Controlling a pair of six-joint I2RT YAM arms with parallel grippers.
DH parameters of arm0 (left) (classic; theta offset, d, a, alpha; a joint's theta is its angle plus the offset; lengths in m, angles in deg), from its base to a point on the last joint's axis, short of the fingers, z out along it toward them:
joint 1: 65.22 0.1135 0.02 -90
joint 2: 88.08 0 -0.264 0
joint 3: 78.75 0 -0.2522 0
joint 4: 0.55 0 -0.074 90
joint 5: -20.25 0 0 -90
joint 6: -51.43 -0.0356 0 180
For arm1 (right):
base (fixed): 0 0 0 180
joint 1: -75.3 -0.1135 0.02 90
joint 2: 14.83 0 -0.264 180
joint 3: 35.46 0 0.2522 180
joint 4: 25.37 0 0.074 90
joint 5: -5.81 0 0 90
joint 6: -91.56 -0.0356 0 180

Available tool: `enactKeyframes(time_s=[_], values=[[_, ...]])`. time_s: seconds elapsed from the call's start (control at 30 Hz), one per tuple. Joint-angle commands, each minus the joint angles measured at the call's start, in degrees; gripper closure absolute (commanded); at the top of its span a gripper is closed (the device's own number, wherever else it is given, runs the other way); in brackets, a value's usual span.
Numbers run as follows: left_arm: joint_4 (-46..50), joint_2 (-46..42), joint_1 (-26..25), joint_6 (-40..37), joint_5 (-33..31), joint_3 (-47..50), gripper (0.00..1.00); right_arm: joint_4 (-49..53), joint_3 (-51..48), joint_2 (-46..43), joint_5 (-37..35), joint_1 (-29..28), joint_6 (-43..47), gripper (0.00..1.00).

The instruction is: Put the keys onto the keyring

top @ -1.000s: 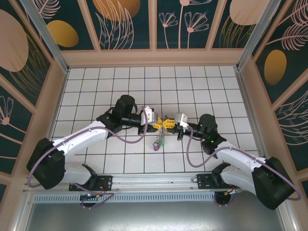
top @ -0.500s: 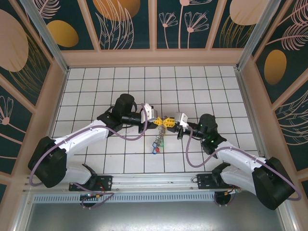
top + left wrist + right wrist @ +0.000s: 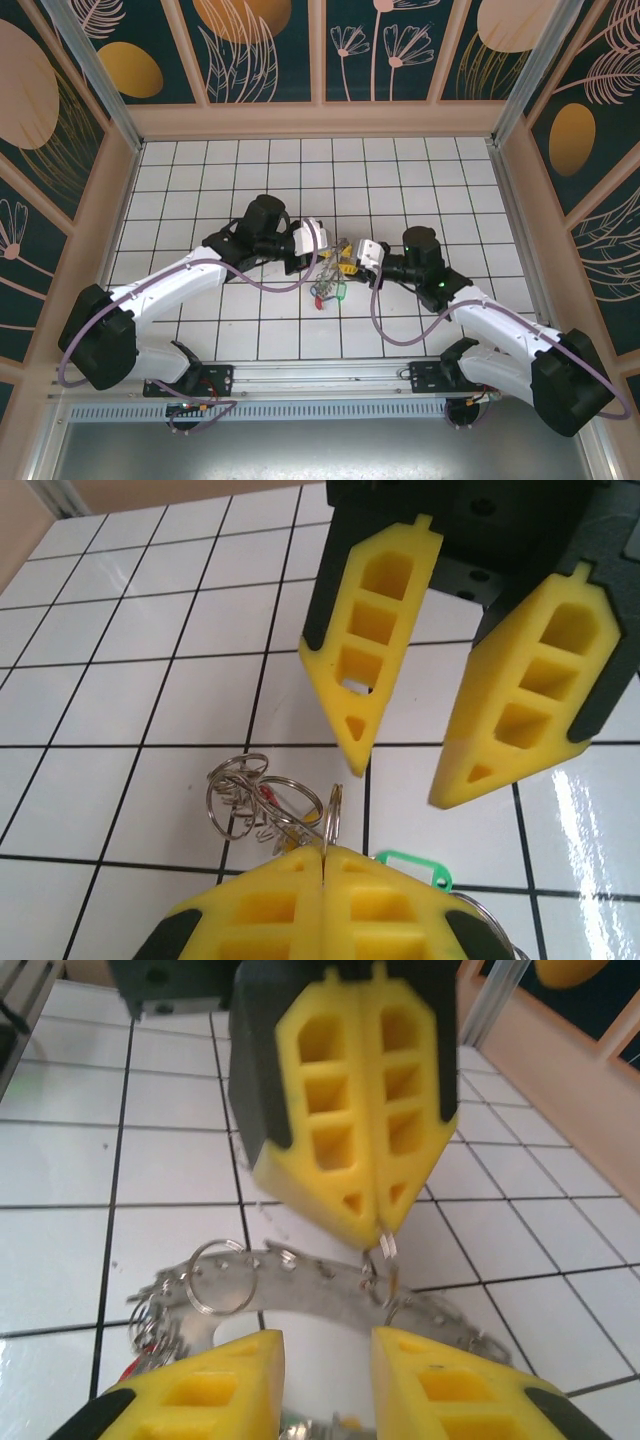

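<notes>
From the top, the left hand (image 3: 325, 243) and right hand (image 3: 351, 258) meet tip to tip above the middle of the bench (image 3: 200, 200), the keys (image 3: 328, 290) bunched just beneath; I'd say hold that left pinch steady while the right lines up squarely for its next bite. Left wrist: its own tips are clamped on a thin split ring (image 3: 333, 805), green tag (image 3: 410, 864) just beside, and the right's tips stand apart and empty, detail too small to read from above. Right wrist adds the keyring (image 3: 320, 1295), a chain-like grey arc below that pinch, just beyond its own parted tips.

Two claws: left claw (image 3: 323, 858), right claw (image 3: 400, 780); one keyring (image 3: 300, 1282); one green tag (image 3: 410, 865)
</notes>
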Motion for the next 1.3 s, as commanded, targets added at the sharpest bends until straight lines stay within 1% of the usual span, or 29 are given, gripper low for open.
enactKeyframes(time_s=[0.0, 0.17, 0.37, 0.53, 0.73, 0.77, 0.8, 0.83, 0.93, 0.97, 1.0, 1.03, 1.07, 1.13, 1.2, 1.27], values=[[2.05, -0.21, 0.07, -3.45, -1.10, -2.19, 1.00, 5.82, 3.30, 0.00, 0.40, -0.30, 3.45, 0.69], [4.28, 0.38, 0.01, -5.53, 0.14, -4.31, 1.00, 5.60, 5.04, 1.00, -0.12, -0.15, 1.78, 0.67], [6.66, 1.26, -0.10, -6.73, 1.53, -5.17, 1.00, 7.23, 8.07, 4.07, 1.01, -0.20, 2.18, 0.66], [7.34, 1.76, -0.24, -7.03, 2.87, -5.26, 1.00, 6.14, 8.81, 5.95, 0.85, -0.19, 2.32, 0.74], [7.68, 1.95, -0.32, -7.33, 3.25, -5.36, 1.00, 6.65, 9.51, 7.69, 1.41, -0.21, 2.79, 0.74], [7.82, 1.99, -0.29, -7.34, 3.35, -5.43, 1.00, 6.59, 9.35, 7.81, 2.01, -0.22, 2.76, 0.78], [7.91, 2.07, -0.27, -7.35, 3.36, -5.52, 1.00, 6.54, 9.38, 8.00, 2.60, -0.21, 2.64, 0.84], [7.91, 2.14, -0.32, -7.29, 3.39, -5.52, 1.00, 6.53, 9.51, 8.17, 3.30, -0.18, 2.55, 0.87], [7.91, 2.15, -0.29, -7.19, 3.78, -5.56, 1.00, 5.77, 9.52, 8.70, 4.04, -0.28, 1.76, 0.87], [7.99, 2.14, -0.27, -7.32, 4.18, -5.52, 1.00, 5.43, 9.36, 8.83, 4.11, -0.30, 1.53, 0.89], [8.00, 2.17, -0.31, -7.33, 4.57, -5.52, 1.00, 5.19, 9.25, 8.92, 4.31, -0.30, 1.45, 0.92], [8.00, 2.17, -0.34, -7.32, 4.83, -5.43, 1.00, 5.19, 9.33, 9.09, 4.43, -0.30, 1.36, 0.98], [7.93, 2.17, -0.29, -7.24, 4.98, -5.37, 1.00, 5.05, 9.35, 9.33, 4.53, -0.30, 1.11, 1.00], [7.15, 2.00, -0.32, -6.11, 5.31, -5.27, 1.00, 3.72, 8.80, 9.41, 5.00, -0.24, -0.09, 1.00], [5.28, 1.69, -0.33, -4.16, 5.40, -4.81, 1.00, -0.39, 6.82, 8.53, 5.79, 0.11, -2.67, 1.00], [2.81, 1.04, -0.19, -2.51, 5.22, -3.47, 0.90, -7.23, 3.92, 6.80, 6.76, 1.00, -6.91, 1.00]])
